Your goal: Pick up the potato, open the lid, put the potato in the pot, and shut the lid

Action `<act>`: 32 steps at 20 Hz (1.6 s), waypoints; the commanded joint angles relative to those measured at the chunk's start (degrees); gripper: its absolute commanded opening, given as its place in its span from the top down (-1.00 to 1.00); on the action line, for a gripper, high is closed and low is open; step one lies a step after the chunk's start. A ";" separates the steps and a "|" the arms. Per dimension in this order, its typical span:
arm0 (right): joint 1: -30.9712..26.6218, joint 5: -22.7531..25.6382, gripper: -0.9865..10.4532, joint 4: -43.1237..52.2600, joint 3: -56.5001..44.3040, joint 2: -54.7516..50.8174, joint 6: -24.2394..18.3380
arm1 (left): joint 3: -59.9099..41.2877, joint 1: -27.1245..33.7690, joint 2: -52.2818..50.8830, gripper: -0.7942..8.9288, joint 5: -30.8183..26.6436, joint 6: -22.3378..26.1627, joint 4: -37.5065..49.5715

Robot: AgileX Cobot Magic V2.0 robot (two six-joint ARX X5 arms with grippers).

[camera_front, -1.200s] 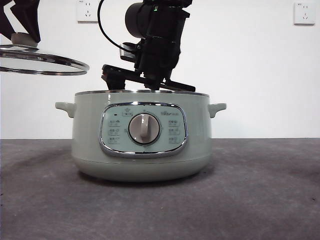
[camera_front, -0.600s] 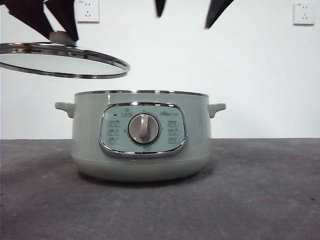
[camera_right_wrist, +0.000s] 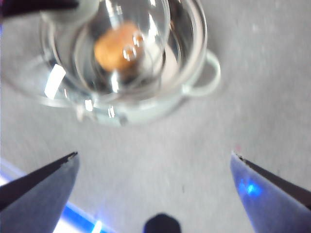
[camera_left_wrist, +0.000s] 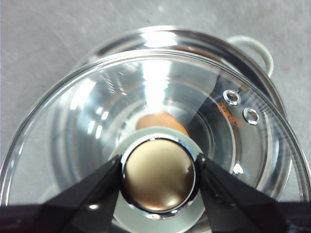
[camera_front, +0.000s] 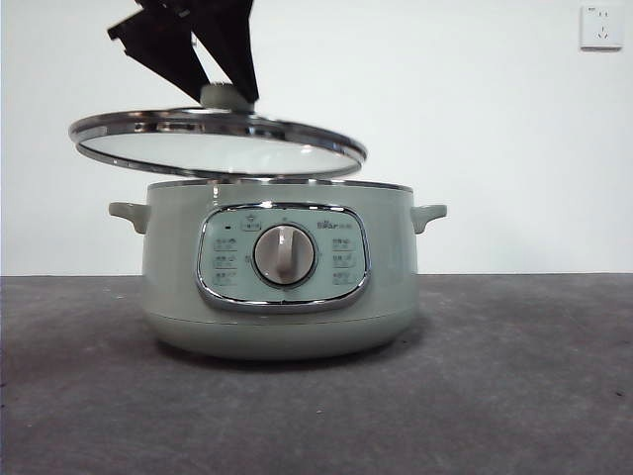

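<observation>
Lid (camera_front: 218, 143) has moved from upper left to just above the pot (camera_front: 278, 267), my left gripper (camera_left_wrist: 158, 174) clenched on its knob, potato (camera_right_wrist: 116, 46) inside, right gripper (camera_right_wrist: 155, 160) spread wide, high above.

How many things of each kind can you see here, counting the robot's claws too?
Pots: 1, the pot on the table.
Lids: 1, the lid held over the pot.
Potatoes: 1, the potato inside the pot.
Grippers: 2, the left gripper and the right gripper.
Wall sockets: 1, the wall socket.
Total: 6.
</observation>
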 commanded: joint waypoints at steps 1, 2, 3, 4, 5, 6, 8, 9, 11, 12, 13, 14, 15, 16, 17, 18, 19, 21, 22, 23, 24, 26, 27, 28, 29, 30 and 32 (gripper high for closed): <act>0.04 0.17 -0.44 -1.31 -5.79 -4.59 0.42 | 0.57 -1.09 0.72 0.85 -0.02 -0.90 2.21; 0.04 0.20 -0.44 -1.29 -8.46 -7.02 0.90 | 0.57 -1.55 1.68 0.85 -0.02 -1.29 2.84; 0.04 0.20 -0.44 -1.07 -10.64 -8.79 1.40 | 0.57 -1.88 2.45 0.85 0.04 -1.64 3.30; 0.04 0.22 -0.44 -0.63 -12.76 -10.93 2.19 | 0.57 -2.10 3.30 0.85 0.04 -1.70 3.69; 0.04 0.17 -0.44 0.02 -14.75 -12.79 2.82 | 0.57 -2.38 4.09 0.85 0.00 -1.70 3.96; 0.04 0.17 -0.44 0.50 -16.61 -14.64 3.78 | 0.57 -2.64 5.01 0.85 0.00 -1.70 4.33; 0.04 0.15 -0.44 0.74 -19.45 -17.35 5.35 | 0.57 -2.89 6.73 0.85 -0.02 -1.70 4.59; 0.04 0.13 -0.44 0.90 -21.00 -18.67 5.60 | 0.57 -2.86 7.65 0.85 -0.07 -1.68 4.70; 0.04 0.13 -0.44 0.90 -23.10 -20.48 5.70 | 0.57 -2.86 9.22 0.85 -0.68 -1.51 5.29; 0.04 0.13 -0.44 0.94 -23.87 -21.07 5.73 | 0.57 -2.86 9.94 0.85 -0.66 -1.53 5.66; 0.04 0.15 -0.44 1.14 -24.72 -21.68 5.73 | 0.57 -2.86 10.60 0.85 -0.66 -1.57 5.92; 0.04 0.15 -0.44 1.25 -25.29 -22.08 5.77 | 0.57 -2.84 11.02 0.85 -0.66 -1.57 6.05; 0.04 0.15 -0.44 1.22 -25.75 -22.34 5.90 | 0.57 -2.80 11.69 0.85 -0.61 -1.57 6.49; 0.07 0.09 -0.44 1.20 -26.01 -22.34 6.14 | 0.57 -2.80 11.82 0.85 -0.63 -1.53 6.62; 0.07 0.04 -0.44 1.09 -26.10 -22.34 6.12 | 0.57 -2.82 12.00 0.85 -0.61 -1.55 7.10; 0.07 0.02 -0.44 1.16 -26.14 -22.32 6.12 | 0.57 -2.82 12.00 0.85 -0.48 -1.57 7.69; 0.07 0.02 -0.44 1.27 -26.14 -22.29 6.12 | 0.57 -2.82 12.00 0.84 -0.44 -1.60 8.13; 0.07 0.02 -0.44 1.27 -26.14 -22.29 6.10 | 0.57 -2.82 12.00 0.84 -0.44 -1.88 7.91; 0.07 0.02 -0.44 1.27 -26.14 -22.32 6.08 | 0.57 -2.82 12.00 0.82 -0.46 -1.84 7.65; 0.07 0.00 -0.44 1.29 -26.14 -22.29 6.05 | 0.57 -2.82 12.00 0.74 -0.44 -1.84 7.61; 0.07 0.00 -0.44 1.29 -26.14 -22.29 6.01 | 0.57 -2.82 11.98 0.55 -0.44 -1.84 7.65; 0.07 -0.02 -0.44 1.31 -26.14 -22.29 5.99 | 0.57 -2.82 11.93 0.09 -0.44 -1.86 7.69; 0.07 -0.04 -0.44 1.29 -26.14 -22.29 6.01 | 0.59 -2.82 11.91 -0.20 -0.44 -1.88 7.67; 0.07 -0.04 -0.44 1.29 -26.14 -22.29 5.97 | 0.59 -2.82 11.63 -0.50 -0.48 -2.14 7.52; 0.07 -0.04 -0.44 1.29 -26.14 -22.29 5.92 | 0.59 -2.82 11.37 -0.68 -0.63 -2.97 7.43; 0.07 -0.04 -0.44 1.29 -26.14 -22.29 5.86 | 0.59 -2.82 10.82 -0.68 -0.96 -4.02 7.26; 0.07 -0.07 -0.44 1.29 -26.14 -22.29 5.57 | 0.59 -2.82 9.18 -0.67 -2.21 -4.98 6.93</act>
